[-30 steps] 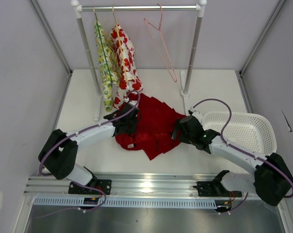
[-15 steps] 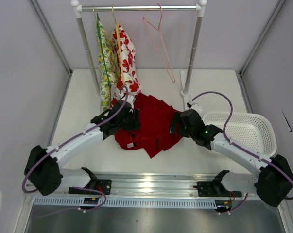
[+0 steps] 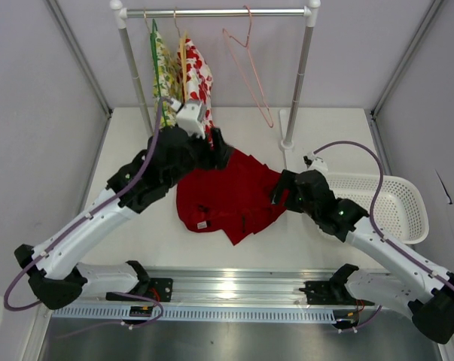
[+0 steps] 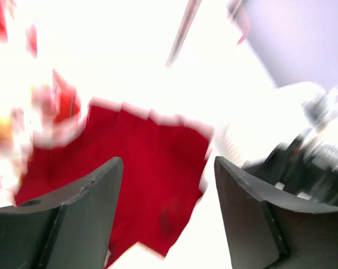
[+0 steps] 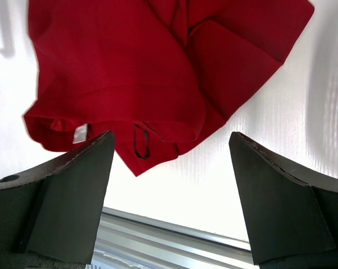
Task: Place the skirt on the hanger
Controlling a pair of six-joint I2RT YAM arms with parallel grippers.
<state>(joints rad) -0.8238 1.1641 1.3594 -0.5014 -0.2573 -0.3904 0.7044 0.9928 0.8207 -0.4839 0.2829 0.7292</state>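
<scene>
The deep red skirt lies crumpled flat on the white table, its small white label near the front hem. The pale pink hanger hangs bare on the rack's rail. My left gripper hovers open above the skirt's back edge, close to the hung garments. In the blurred left wrist view the skirt shows between the spread fingers, which hold nothing. My right gripper stands open over the skirt's right edge. In the right wrist view the skirt lies beyond the empty fingers.
A white basket sits at the table's right. On the rack a yellow-green floral garment and a white garment with red prints hang left of the pink hanger. The rack's right post stands behind the skirt. A metal rail runs along the near edge.
My left gripper has opened, risen off the skirt's left side and swung back toward the rack. The right gripper has risen a little. The skirt stays on the table.
</scene>
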